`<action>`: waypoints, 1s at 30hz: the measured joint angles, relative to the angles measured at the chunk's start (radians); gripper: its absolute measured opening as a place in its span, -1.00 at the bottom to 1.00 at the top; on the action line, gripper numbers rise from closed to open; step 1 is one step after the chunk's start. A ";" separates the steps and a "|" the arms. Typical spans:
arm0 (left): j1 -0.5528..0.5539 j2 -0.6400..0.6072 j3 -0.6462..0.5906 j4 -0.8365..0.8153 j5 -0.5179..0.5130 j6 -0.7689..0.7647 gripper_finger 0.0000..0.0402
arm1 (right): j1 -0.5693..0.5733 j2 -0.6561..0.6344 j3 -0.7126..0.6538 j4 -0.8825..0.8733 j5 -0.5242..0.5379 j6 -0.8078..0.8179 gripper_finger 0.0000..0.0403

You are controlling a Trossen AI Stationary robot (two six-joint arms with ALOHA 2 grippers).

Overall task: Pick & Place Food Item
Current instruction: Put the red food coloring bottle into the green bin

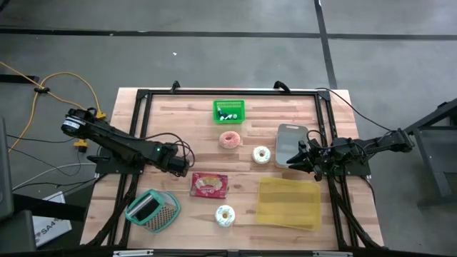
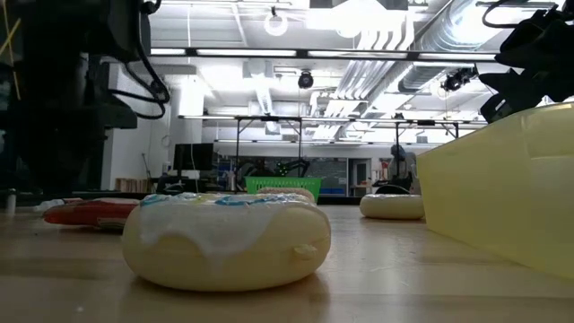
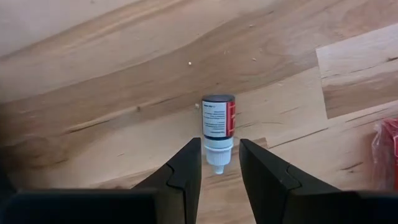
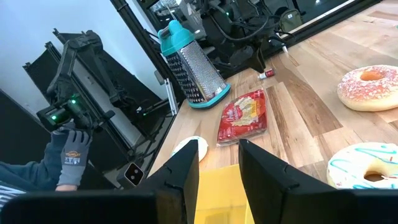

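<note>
A small white bottle [image 3: 217, 127] with a dark base and a red-edged label lies on its side on the wooden table. My left gripper [image 3: 219, 149] points down over it, open, with one finger on either side of its white cap end; I see no touch. In the high view this gripper [image 1: 184, 166] is left of the red snack packet [image 1: 209, 184]. A pink donut [image 1: 230, 140] and two white-iced donuts [image 1: 262, 154] [image 1: 225, 215] lie on the table. My right gripper [image 1: 300, 158] waits open at the right, level.
A green basket [image 1: 229, 111] stands at the far middle, a grey tray [image 1: 289, 139] by the right gripper, a yellow container [image 1: 289, 203] at the near right and a teal grater [image 1: 152, 210] at the near left. A person's gloved hand [image 4: 71, 158] shows beyond the table.
</note>
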 joint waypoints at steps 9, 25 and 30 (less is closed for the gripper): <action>0.000 0.000 -0.059 0.094 0.002 0.000 -0.49 | 0.000 0.000 0.000 0.000 0.000 0.000 -0.50; 0.000 0.000 -0.089 0.136 0.021 0.000 -0.49 | 0.000 0.000 0.000 0.000 0.000 0.000 -0.50; 0.000 0.000 -0.089 0.135 0.021 0.000 -0.56 | 0.000 0.000 0.000 0.000 0.000 0.000 -0.50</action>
